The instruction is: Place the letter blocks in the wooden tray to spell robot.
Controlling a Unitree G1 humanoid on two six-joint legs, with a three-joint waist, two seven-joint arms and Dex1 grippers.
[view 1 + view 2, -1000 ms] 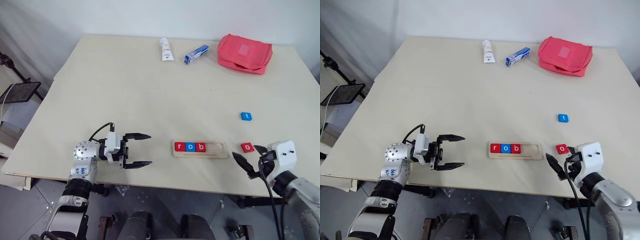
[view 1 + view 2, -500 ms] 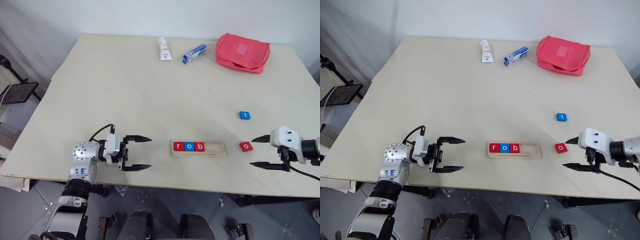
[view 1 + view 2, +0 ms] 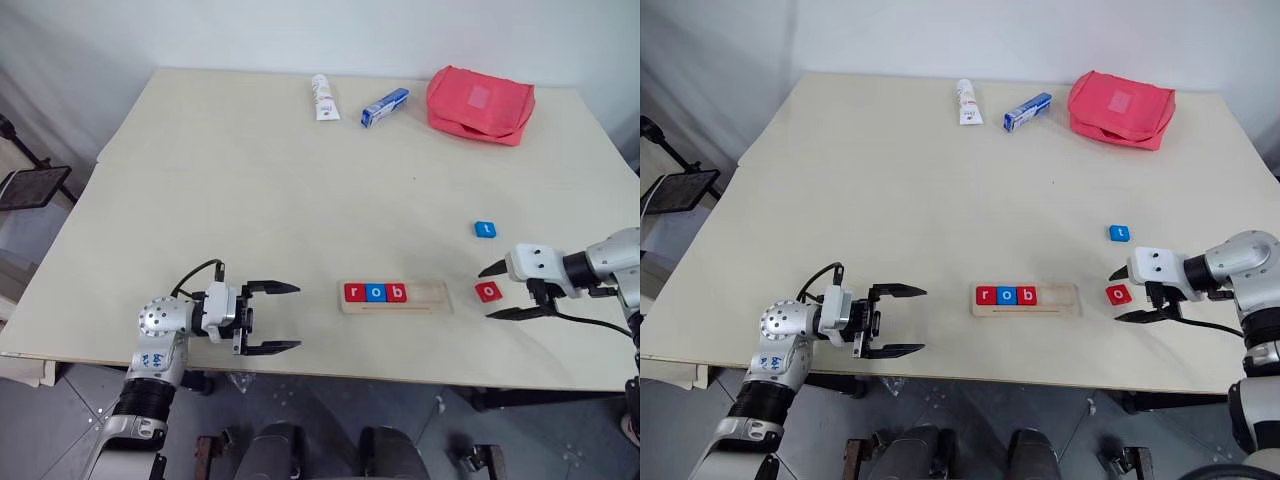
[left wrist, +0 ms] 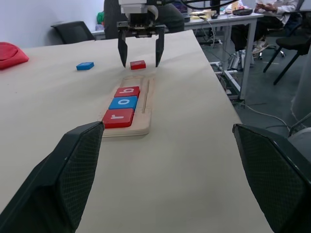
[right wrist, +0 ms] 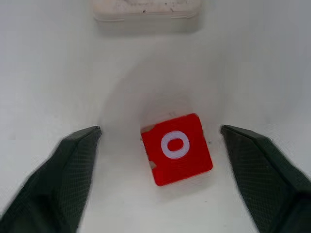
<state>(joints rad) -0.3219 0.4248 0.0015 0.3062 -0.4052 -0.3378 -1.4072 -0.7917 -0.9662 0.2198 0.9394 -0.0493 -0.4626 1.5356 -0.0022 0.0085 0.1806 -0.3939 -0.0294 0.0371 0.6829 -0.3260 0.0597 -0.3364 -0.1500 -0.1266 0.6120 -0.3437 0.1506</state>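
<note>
The wooden tray lies near the table's front edge and holds three letter blocks from its left end: red r, blue o, red b. Its right part is bare. A red o block lies flat on the table just right of the tray, slightly turned in the right wrist view. My right gripper is open, with one finger on each side of this block and not touching it. A blue t block sits farther back. My left gripper is open and empty, left of the tray.
A white tube, a blue-and-white box and a red pouch lie along the far edge. The table's front edge runs close below both grippers. In the left wrist view, chairs and desks stand beyond the table's right side.
My right gripper swung in from the front right corner and now straddles the red o block, its jaws a little narrower. The left gripper drew back slightly. The camera shifted.
</note>
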